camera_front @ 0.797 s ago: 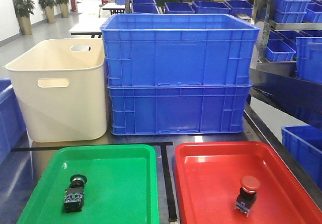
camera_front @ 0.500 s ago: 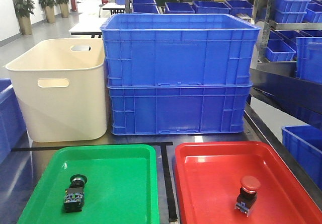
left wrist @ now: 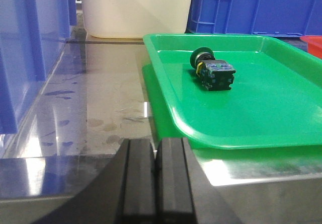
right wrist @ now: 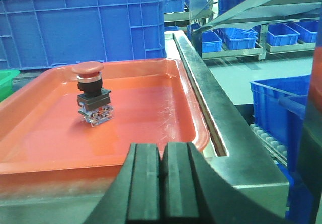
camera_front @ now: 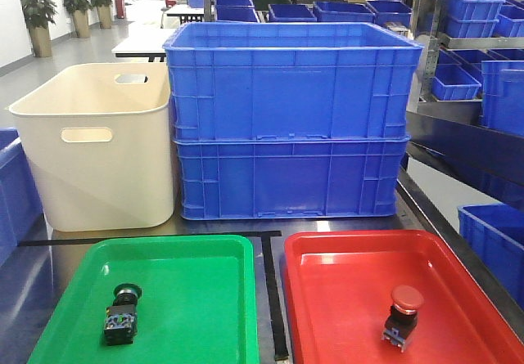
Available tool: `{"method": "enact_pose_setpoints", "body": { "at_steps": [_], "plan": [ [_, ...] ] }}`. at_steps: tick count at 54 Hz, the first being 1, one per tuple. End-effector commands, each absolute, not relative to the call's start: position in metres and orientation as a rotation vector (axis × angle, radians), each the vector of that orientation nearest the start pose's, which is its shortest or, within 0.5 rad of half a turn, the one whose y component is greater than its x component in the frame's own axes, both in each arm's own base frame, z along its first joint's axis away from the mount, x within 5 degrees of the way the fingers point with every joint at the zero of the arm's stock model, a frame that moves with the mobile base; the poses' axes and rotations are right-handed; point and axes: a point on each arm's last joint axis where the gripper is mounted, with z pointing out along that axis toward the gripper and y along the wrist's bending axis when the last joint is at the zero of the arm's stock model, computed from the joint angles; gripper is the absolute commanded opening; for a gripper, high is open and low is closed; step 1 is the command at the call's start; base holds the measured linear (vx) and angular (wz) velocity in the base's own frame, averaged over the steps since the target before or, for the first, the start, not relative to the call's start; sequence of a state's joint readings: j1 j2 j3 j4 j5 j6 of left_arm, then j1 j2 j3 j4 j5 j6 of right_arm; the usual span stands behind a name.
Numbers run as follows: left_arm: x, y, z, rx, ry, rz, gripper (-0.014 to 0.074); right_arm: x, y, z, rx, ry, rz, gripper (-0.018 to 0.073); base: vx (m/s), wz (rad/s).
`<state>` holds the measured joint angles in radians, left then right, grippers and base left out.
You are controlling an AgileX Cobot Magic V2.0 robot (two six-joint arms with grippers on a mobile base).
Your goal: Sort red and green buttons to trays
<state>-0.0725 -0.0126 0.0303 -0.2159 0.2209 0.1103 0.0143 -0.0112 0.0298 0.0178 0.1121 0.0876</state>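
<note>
Buttons and trays unmoved; green tray (camera_front: pixel 205 258) cut off below; left hand (left wrist: pixel 156 178) closed.

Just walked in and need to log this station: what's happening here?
Nothing is being handled right now. The green button lies on its side in the green tray, and the red button stands upright in the red tray, so the sorting looks done. The left gripper and right gripper are both shut and empty, each outside the near rim of its tray.
</note>
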Motion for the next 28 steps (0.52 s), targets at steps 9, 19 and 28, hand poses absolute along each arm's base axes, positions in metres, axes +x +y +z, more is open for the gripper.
{"method": "enact_pose_setpoints", "body": {
  "at_steps": [9, 19, 28],
  "plan": [
    [0.0560, -0.0070, 0.1894, -0.013, 1.647, -0.172, -0.0003, 0.0563, 0.0006, 0.1985, 0.067, 1.536, 0.085, -0.0010, 0.00, 0.00],
    [0.0560, -0.0070, 0.1894, -0.013, 1.647, -0.172, -0.0003, 0.0563, 0.0006, 0.1985, 0.067, 1.536, 0.085, -0.0010, 0.00, 0.00],
    [0.0560, -0.0070, 0.1894, -0.013, 1.647, -0.172, -0.0003, 0.0563, 0.0006, 0.1985, 0.067, 1.536, 0.085, -0.0010, 0.00, 0.00]
  ]
}}
